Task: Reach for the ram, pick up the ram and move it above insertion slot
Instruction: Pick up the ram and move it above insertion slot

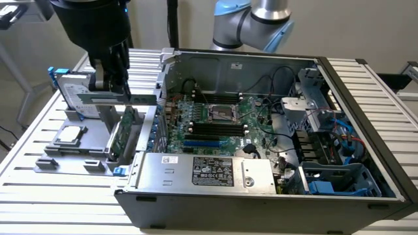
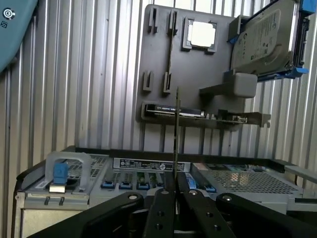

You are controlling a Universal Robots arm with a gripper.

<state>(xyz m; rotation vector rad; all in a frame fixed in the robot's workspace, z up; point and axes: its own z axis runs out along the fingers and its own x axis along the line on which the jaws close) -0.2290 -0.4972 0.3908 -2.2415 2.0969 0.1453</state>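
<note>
While your gripper [image 1: 111, 90] clamps the ram [image 1: 121, 99], it hangs above the gray fixture tray [image 1: 65, 156]; open computer case [image 1: 365, 147] at 3 o'clock.

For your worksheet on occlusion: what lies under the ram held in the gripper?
Under the ram, clamped by the gripper, lie the grey fixture tray and the upright expansion card; the tray beneath that card is hidden.
</note>
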